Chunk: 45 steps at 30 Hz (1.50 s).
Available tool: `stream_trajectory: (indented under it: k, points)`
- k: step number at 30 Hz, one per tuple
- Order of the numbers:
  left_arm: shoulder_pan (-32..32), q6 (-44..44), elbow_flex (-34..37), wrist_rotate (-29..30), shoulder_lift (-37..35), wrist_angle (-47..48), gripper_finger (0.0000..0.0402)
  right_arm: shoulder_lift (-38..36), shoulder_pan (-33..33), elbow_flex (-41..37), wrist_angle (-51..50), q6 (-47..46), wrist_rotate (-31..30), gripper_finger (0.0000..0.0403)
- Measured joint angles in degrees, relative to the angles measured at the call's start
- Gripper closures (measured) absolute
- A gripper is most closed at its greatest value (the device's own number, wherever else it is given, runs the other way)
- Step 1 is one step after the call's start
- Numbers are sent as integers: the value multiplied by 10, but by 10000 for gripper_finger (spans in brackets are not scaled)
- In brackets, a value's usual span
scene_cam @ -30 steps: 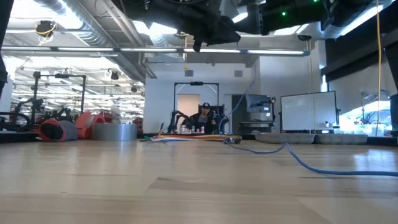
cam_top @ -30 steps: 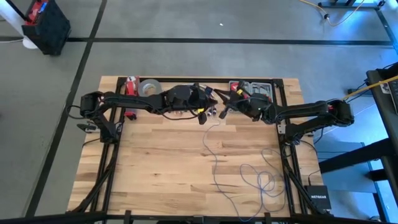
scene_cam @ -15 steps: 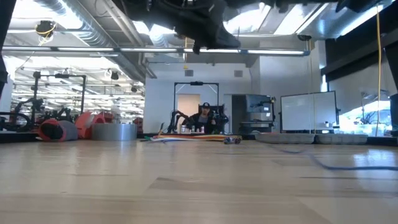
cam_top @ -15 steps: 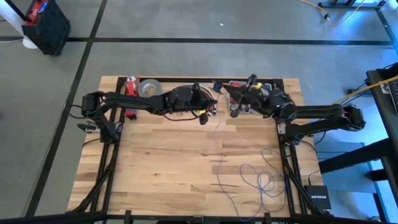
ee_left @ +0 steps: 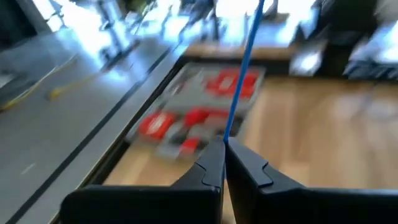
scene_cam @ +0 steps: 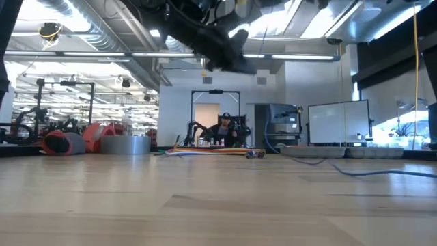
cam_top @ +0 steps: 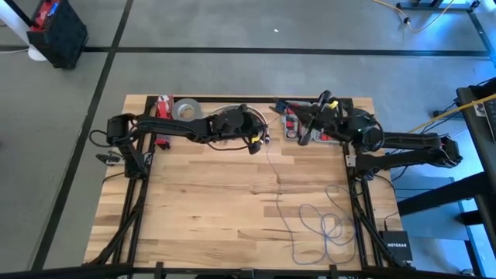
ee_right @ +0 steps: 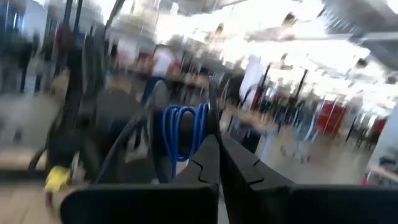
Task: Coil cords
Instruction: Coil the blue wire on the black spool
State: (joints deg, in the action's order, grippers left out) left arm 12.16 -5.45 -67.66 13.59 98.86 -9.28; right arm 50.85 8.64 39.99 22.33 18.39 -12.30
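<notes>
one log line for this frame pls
left gripper: shut on cord | right gripper: shut on cord loops | slack: loose on table

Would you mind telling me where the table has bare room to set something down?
The near-left table is bare, from the left gripper down to the near edge. The far edge is crowded: tape roll, tool case. The cords sprawl over the near-right.

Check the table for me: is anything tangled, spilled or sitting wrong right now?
Nothing is spilled or damaged. The cord lies in loose, overlapping loops near the table's right front corner, uncoiled. One strand runs up to the shut left tool; the right tool holds a few blue loops.
</notes>
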Motion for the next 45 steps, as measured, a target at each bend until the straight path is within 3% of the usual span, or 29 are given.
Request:
stream_trajectory:
  k: [5,10,15,19,23,29,37,45]
  points:
    - [0,12,1,101,-28,88,400,-3,0,0,-142,-2,24,400]
    - [-3,33,1,106,-55,129,400,21,0,-1,-245,0,-27,400]
    - [-15,38,0,104,-68,131,400,71,0,-2,-268,13,-72,400]
    - [-25,36,0,87,-70,122,400,122,0,-2,-244,29,-101,400]
    - [-29,35,0,19,-70,89,400,175,0,-3,-195,45,-176,400]
    - [-34,45,-1,-16,-68,52,400,231,0,-3,-77,60,-196,400]
    - [-37,45,-2,-18,-43,-13,400,237,0,-3,95,60,-161,400]
    - [-25,40,-2,-16,-24,-39,400,214,-1,-2,167,44,-101,400]
